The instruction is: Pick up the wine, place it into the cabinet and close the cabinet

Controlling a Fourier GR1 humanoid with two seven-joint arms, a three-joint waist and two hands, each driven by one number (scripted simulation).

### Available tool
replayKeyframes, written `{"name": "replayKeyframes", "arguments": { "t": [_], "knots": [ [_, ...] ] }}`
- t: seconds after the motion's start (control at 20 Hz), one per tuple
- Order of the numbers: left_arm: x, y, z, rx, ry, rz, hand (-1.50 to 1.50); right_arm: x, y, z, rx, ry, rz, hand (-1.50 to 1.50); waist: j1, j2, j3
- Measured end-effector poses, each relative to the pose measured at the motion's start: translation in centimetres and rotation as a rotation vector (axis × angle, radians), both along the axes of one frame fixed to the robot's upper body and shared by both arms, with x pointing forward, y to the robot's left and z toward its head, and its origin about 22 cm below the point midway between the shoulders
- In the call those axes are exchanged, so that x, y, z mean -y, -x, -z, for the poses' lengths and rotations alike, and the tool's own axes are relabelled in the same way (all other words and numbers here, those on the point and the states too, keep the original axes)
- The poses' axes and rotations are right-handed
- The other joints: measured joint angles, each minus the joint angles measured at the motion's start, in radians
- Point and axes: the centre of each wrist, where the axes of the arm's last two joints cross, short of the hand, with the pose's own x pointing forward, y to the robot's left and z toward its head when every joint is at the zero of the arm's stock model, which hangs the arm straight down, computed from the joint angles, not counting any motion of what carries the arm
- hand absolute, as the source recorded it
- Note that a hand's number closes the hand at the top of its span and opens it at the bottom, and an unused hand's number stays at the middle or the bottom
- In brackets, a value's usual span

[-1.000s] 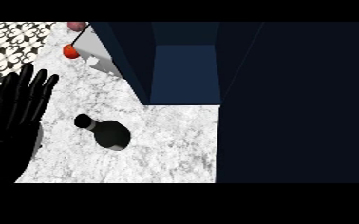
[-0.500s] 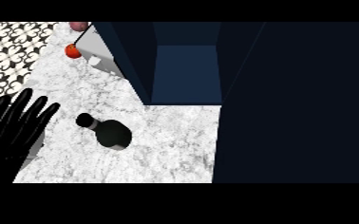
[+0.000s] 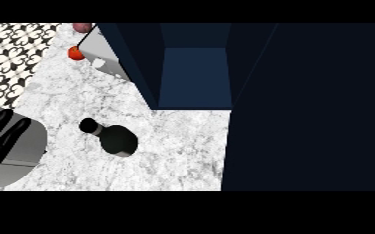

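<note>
The wine bottle (image 3: 115, 139), dark with a round body and a short neck pointing up-left, stands on the white marble counter (image 3: 176, 153), seen from above. Behind it the dark blue cabinet (image 3: 195, 77) is open, its inside showing and its door (image 3: 300, 104) swung out along the right. My left hand (image 3: 12, 129) shows at the left edge, fingers straight and open, well left of the bottle and apart from it, with a grey object beneath it. My right hand shows nowhere.
A red round fruit (image 3: 75, 53) lies at the counter's far left by the cabinet's corner, with a pinkish thing (image 3: 83, 27) behind it. A black-and-white patterned floor (image 3: 22, 54) runs past the counter's left edge.
My left hand has dropped down and back toward the lower left edge, with more of the grey object beneath it now showing. The bottle and cabinet have not moved.
</note>
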Motion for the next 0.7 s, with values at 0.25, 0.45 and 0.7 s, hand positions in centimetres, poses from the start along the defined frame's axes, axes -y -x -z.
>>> {"name": "replayKeyframes", "arguments": {
  "t": [0.25, 0.45, 0.7],
  "knots": [
    [-0.4, -0.1, -1.0, -0.048, -0.018, -0.02, -1.5, -0.4, 0.1, -1.3, -0.02, -0.005, 0.011, -1.5, -0.004, -0.001, 0.0],
    [-0.1, -0.6, -1.3, -0.049, -0.011, -0.011, -1.5, -0.8, -0.1, -2.5, -0.017, -0.009, 0.023, -1.5, -0.006, 0.0, 0.0],
    [0.7, -1.3, -1.3, -0.066, -0.02, -0.026, -1.5, -1.0, -0.2, -4.2, -0.012, 0.004, 0.038, -1.5, -0.009, 0.0, 0.0]
  ]
}}
